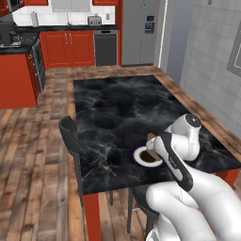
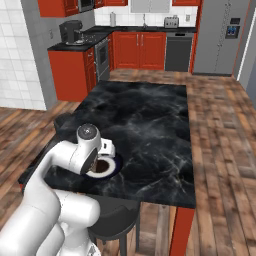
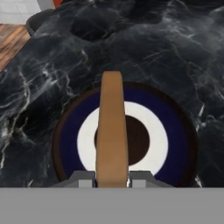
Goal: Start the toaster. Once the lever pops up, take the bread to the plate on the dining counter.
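Brown bread stands edge-on, pinched by the gripper over the plate, ready for release at the dining counter's near edge.

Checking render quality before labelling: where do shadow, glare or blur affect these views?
Hand view: bread held edge-on casts a dark shadow on the plate, edges sharp. Left base view: dining counter glossy, faint sheen. Right base view: distant toaster coarse and small.
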